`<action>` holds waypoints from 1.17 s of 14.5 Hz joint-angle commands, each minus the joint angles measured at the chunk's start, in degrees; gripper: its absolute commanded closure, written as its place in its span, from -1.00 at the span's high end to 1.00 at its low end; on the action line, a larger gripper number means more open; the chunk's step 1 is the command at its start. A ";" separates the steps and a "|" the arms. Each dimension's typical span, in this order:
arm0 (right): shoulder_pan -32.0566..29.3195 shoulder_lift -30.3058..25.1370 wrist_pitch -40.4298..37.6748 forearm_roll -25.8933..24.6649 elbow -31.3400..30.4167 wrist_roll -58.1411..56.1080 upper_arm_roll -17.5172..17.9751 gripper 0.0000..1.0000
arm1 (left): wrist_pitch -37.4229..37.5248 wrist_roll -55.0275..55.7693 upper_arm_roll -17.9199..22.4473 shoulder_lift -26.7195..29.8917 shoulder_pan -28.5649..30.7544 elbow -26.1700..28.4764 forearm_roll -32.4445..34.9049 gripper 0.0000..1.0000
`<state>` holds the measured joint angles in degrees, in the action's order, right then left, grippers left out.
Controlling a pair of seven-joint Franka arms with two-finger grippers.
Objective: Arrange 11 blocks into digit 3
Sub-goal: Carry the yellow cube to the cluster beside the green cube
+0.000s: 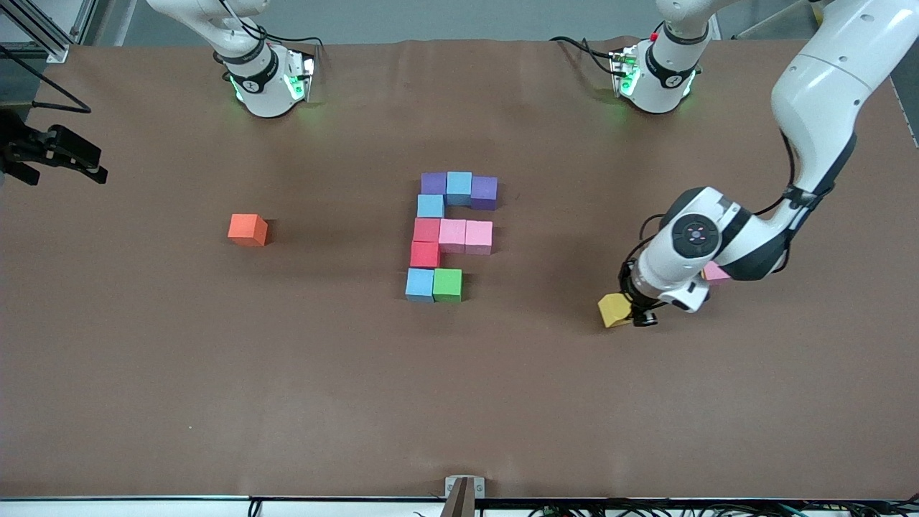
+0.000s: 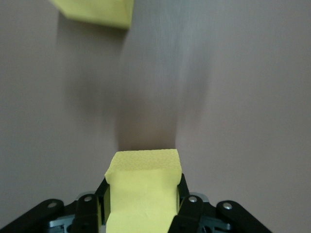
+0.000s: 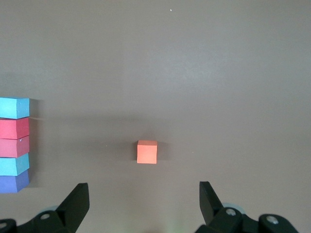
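Hiding most of a pink cube (image 1: 716,273) under the left arm's wrist, in the lower half of the front view. Covering one side of the yellow cube (image 1: 612,310) with the left gripper (image 1: 635,314). Cropping a second yellow shape (image 2: 95,12) at the left wrist view's edge, too little showing to name it. Streaking and blurring the tabletop (image 2: 243,97) there. Cutting off the row of cubes (image 3: 13,145) at the right wrist view's edge.

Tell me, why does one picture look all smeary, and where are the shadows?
Left wrist view: the table looks streaked, though the yellow block in the left pincer stays sharp. Front view: the orange cube casts a soft shadow. Right wrist view: sharp.
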<state>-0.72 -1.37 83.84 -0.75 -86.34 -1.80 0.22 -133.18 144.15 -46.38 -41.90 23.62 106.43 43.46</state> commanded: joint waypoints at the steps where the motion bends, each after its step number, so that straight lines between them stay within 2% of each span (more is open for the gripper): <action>1: 0.46 -3.55 0.44 0.84 -4.00 -0.48 -0.65 1.00 | 1.96 0.60 2.42 -3.70 -7.07 -5.78 -0.82 -0.47; 3: 0.46 -5.39 1.23 0.84 -6.46 -0.48 -0.65 1.00 | 1.87 0.60 6.80 -4.59 -14.53 -9.29 -3.45 -0.47; 7: 0.46 -5.40 1.50 0.93 -6.47 -0.48 -0.65 1.00 | 1.87 0.52 13.84 -7.40 -27.29 -16.60 -7.51 -0.47; 12: 0.20 -5.40 1.41 1.28 -5.06 -0.39 -0.83 1.00 | 1.78 0.16 14.56 -11.00 -33.89 -22.05 -7.69 -0.46; 17: 0.20 -5.22 1.41 2.41 -5.06 0.31 -0.83 1.00 | 1.78 0.16 14.56 -12.85 -37.59 -24.08 -7.69 -0.46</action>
<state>-0.71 -5.40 85.10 0.00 -90.43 -1.79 -0.22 -130.28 144.38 -31.80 -50.15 -11.28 84.98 36.94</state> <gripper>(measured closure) 0.000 0.467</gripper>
